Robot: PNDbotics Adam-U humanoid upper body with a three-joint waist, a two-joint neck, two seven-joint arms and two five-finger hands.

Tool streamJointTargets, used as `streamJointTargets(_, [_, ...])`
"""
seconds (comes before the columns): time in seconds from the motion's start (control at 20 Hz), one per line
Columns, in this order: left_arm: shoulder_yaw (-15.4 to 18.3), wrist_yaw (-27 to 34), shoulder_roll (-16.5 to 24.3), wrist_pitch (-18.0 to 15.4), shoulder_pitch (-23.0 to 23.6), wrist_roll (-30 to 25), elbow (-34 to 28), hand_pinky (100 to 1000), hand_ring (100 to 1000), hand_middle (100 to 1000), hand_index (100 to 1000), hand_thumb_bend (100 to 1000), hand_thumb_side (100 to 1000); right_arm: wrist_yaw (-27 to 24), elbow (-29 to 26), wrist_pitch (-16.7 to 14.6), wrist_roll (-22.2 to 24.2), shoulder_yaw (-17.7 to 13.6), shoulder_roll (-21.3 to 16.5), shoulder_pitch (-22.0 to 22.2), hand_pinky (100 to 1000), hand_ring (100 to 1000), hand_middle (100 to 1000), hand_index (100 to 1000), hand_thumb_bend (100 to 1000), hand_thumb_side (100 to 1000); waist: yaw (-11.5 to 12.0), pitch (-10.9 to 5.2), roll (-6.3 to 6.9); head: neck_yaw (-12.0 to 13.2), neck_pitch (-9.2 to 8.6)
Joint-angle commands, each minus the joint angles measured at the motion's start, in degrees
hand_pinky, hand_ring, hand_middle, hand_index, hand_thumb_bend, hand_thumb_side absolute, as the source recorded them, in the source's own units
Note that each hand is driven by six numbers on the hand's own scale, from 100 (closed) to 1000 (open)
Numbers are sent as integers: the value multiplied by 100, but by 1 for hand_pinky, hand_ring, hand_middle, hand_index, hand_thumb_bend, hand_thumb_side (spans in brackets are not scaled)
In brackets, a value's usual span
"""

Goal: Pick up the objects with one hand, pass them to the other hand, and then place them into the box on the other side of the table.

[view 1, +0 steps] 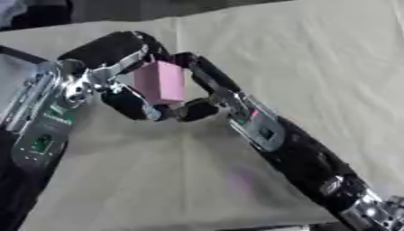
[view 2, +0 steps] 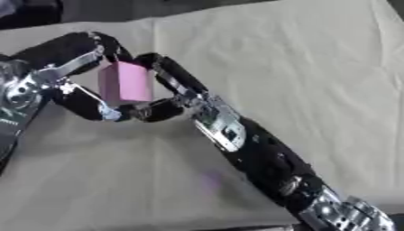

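A pink rectangular block [view 1: 160, 81] hangs upright in the air above the beige cloth, between both hands. My left hand [view 1: 107, 49] comes in from the left; its black fingers curl over the block's top and left side, and its thumb [view 1: 128, 104] sits below. My right hand [view 1: 211, 81] reaches up from the lower right, its fingers lying along the block's right edge and its thumb [view 1: 197, 110] tucked under the bottom corner. Both hands touch the block. No box shows in either view.
The beige cloth-covered table [view 1: 315, 58] fills most of the view, wrinkled and bare to the right. A dark strip [view 1: 47, 13] runs past its far edge at the top left. My right forearm [view 1: 308, 162] crosses the lower right diagonally.
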Motion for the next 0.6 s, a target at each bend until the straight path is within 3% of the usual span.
streamJointTargets(0.05, [41, -91, 13, -11, -115, -49, -26, 777, 752, 708, 788, 624, 211, 11, -144, -30, -20, -14, -58, -85, 774, 587, 577, 689, 362, 123, 3, -228, 67, 13, -14])
streamJointTargets(0.2, [48, -108, -1, 42, -112, 48, -23, 767, 741, 691, 773, 585, 250, 1, -145, -34, -13, -9, -63, -79, 773, 586, 577, 689, 366, 122, 5, -226, 66, 21, -14])
streamJointTargets(0.6, [38, 58, 0, 339, -106, 493, -65, 749, 717, 660, 726, 365, 400, 25, -156, -8, 21, 5, -73, -82, 772, 586, 577, 689, 388, 119, 26, -220, 60, 48, -14])
